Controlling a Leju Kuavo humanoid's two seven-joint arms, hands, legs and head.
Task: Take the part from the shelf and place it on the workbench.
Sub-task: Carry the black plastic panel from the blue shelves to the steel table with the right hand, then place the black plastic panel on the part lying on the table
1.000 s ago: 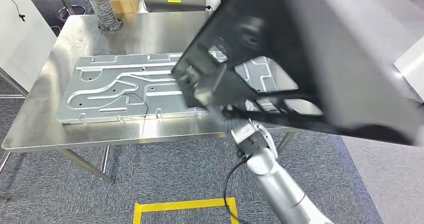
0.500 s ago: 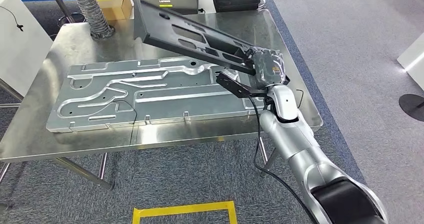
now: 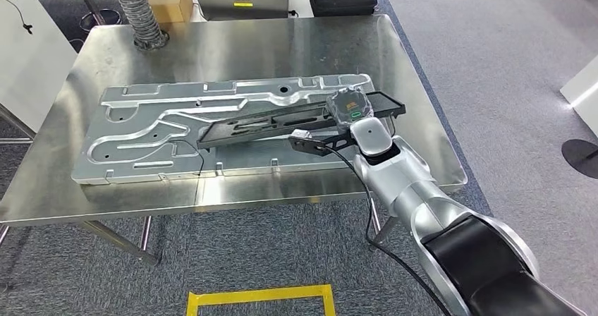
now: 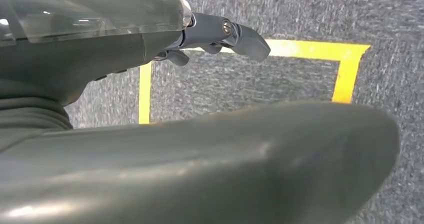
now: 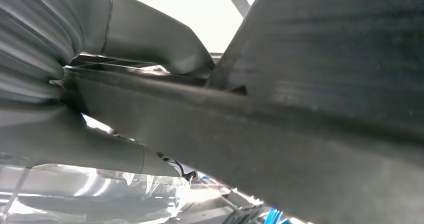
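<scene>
Now the right hand grips the long black part low over the grey plate on the steel table; the left hand hangs empty, fingers loosely apart.

Right arm: silver rounded segments, black glossy upper shell, black cable along its side. Right hand: grey housing with a small green marking. Left hand: clear glossy cover, dark grey fingers with a silver screw.
</scene>
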